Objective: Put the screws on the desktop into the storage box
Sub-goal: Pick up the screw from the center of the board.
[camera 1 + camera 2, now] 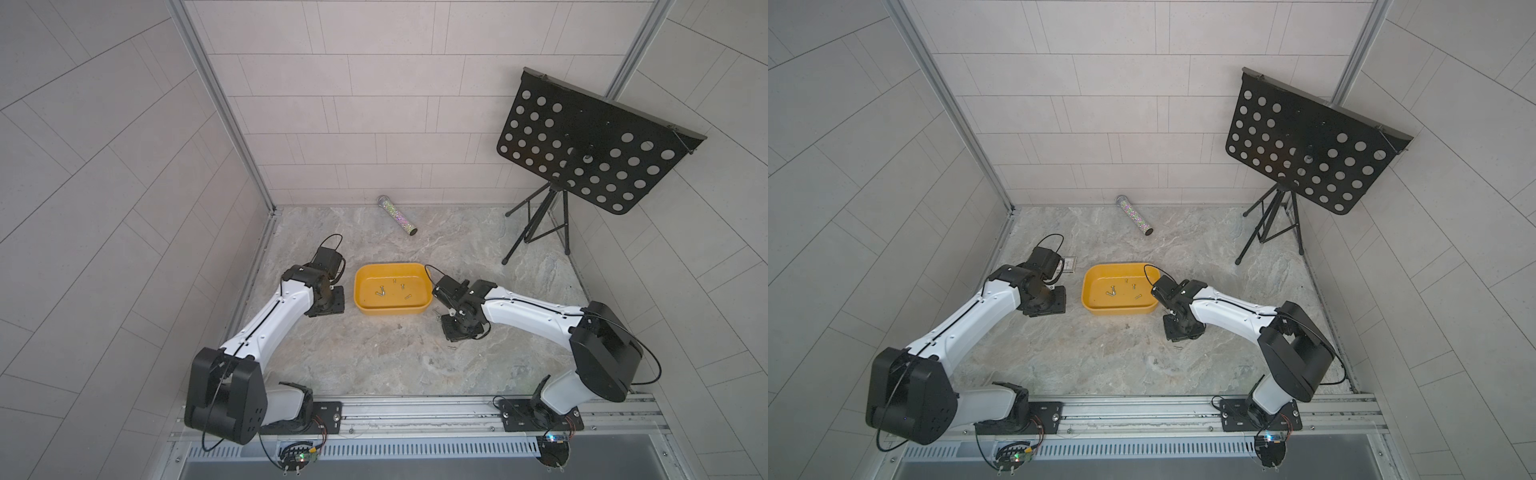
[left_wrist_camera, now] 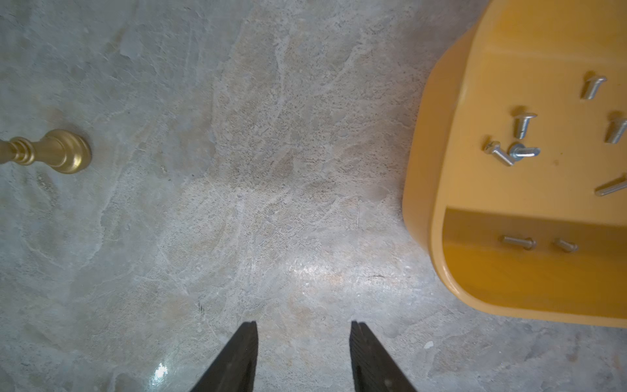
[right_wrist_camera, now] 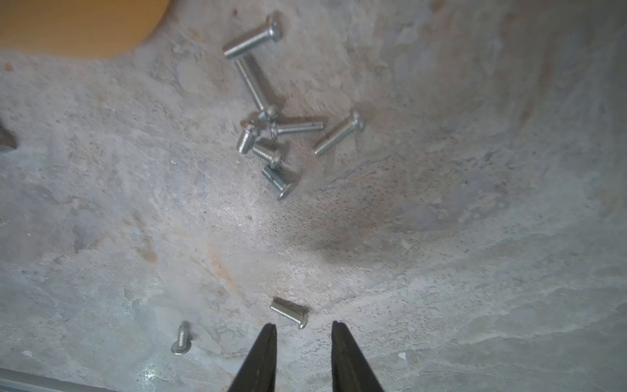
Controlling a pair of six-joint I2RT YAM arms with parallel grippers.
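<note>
Screws (image 3: 295,127) off storage box (image 3: 68,27) corner — left end effector (image 2: 303,325), right end effector (image 3: 303,325) agape above desktop (image 3: 441,237).

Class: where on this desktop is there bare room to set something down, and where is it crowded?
Free: the broad strip of desktop between the storage box and the front rail, bar stray screws; also the patch between the box, the glitter tube and the legs of the music stand. Crowded: the screws clustered ahead of the right pincer.
</note>
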